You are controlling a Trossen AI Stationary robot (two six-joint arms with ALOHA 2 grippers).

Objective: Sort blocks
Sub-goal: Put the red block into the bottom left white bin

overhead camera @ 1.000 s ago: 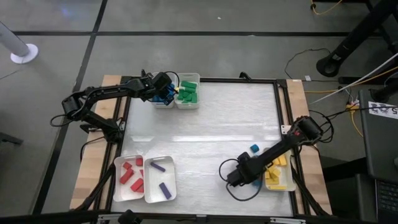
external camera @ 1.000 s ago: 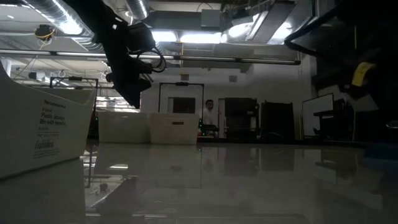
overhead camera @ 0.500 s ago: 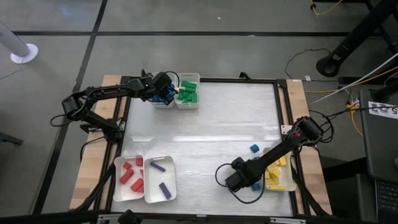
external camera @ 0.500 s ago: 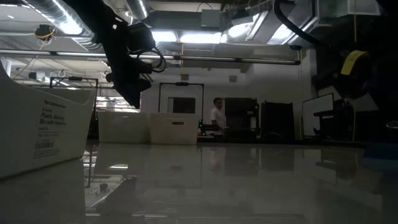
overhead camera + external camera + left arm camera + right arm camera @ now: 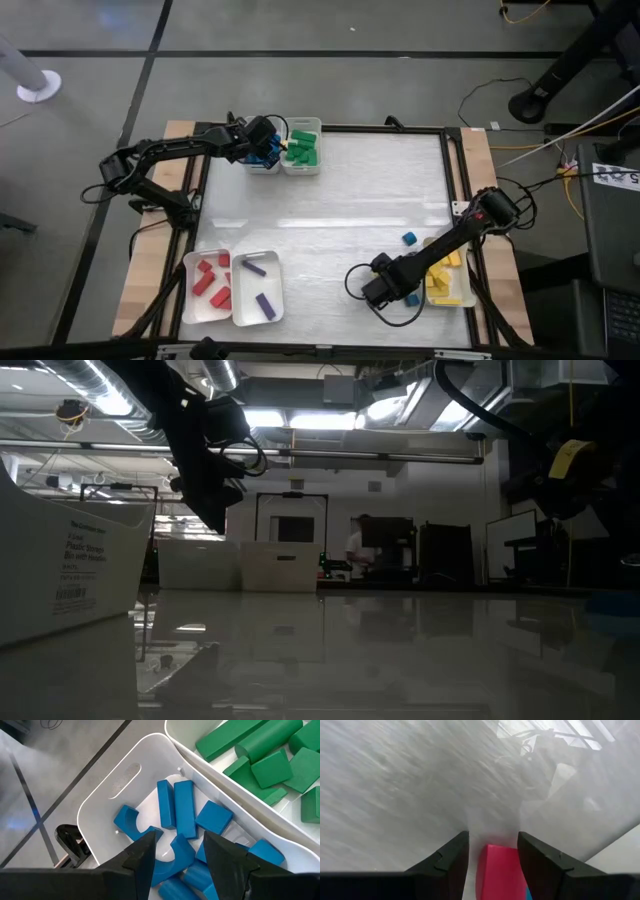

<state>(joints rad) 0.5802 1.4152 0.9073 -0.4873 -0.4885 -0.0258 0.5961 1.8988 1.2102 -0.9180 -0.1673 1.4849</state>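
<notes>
**Two arms at opposite corners of a block-sorting desk**

A pale desk (image 5: 330, 200) is seen from above. At its far left corner, the left gripper (image 5: 177, 852) hovers over a white tray of blue blocks (image 5: 182, 815). Its jaws stand partly open and hold nothing. Touching that tray is another tray of green blocks (image 5: 303, 149).

Near the right corner of the near edge, the right gripper (image 5: 492, 852) sits low over the desk. Its jaws are partly open, with a red block (image 5: 500, 870) between them; I cannot tell whether they grip it. Two blue blocks lie loose on the desk nearby. Just beside that arm is a tray of yellow blocks (image 5: 445, 285).

At the near left corner, two touching trays hold red blocks (image 5: 210, 278) and purple blocks (image 5: 260, 285).
</notes>
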